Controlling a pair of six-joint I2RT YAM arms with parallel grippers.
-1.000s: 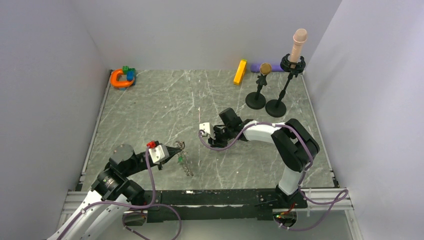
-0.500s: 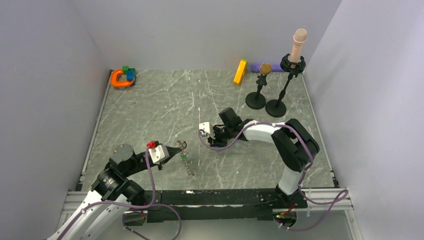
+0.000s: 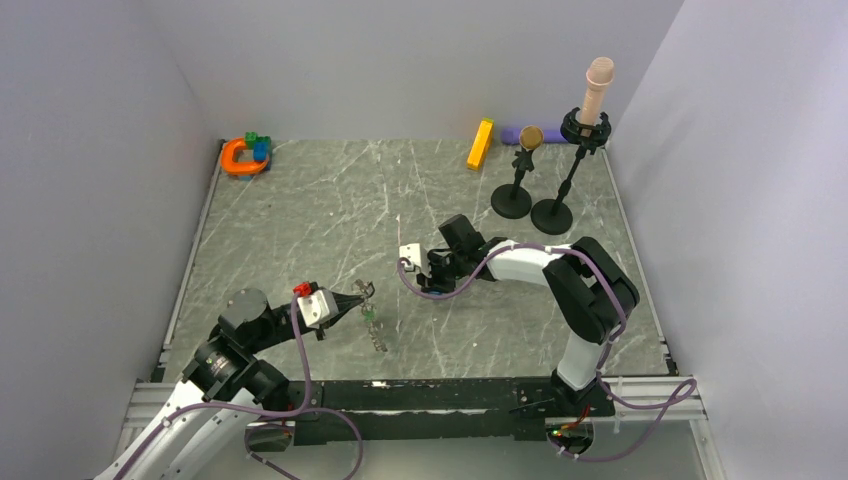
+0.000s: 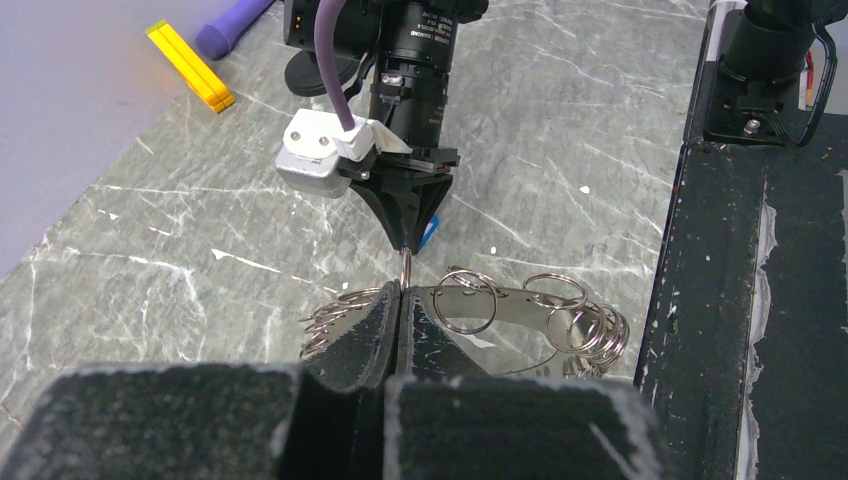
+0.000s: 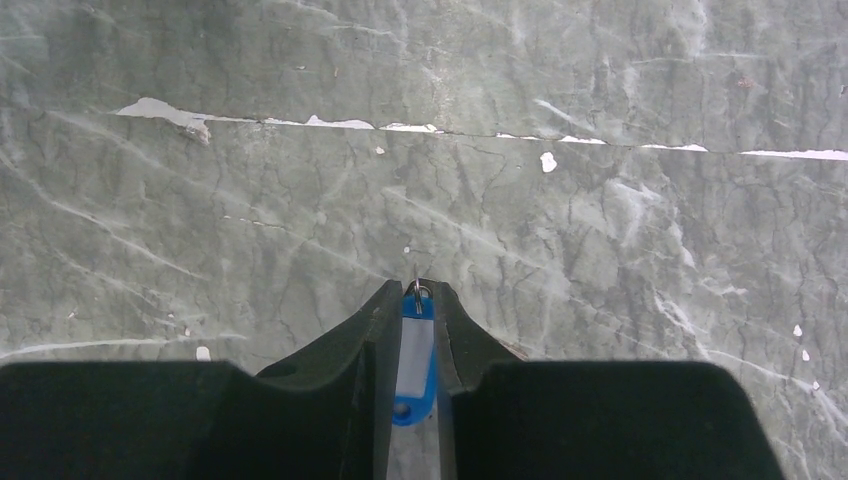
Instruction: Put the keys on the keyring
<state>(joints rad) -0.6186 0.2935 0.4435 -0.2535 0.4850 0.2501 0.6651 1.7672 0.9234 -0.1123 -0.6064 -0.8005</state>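
Note:
My left gripper is shut on the top edge of the keyring, a flat silvery ring with several small split rings along its rim. In the top view the left gripper holds the keyring hanging well above the table, with a speck of green on it. My right gripper is part open around a blue key with a white label, its small metal loop poking out at the fingertips. Seen from the left wrist, the right gripper points down just beyond the keyring, the blue key peeking out beside it.
An orange horseshoe toy with green and blue blocks lies at the back left. At the back right are a yellow bar, a purple piece and two black stands. A black rail runs along the near edge.
My left gripper has stayed in place, still holding the keyring. The right gripper has stayed in place, its jaws slightly less open around the blue key.

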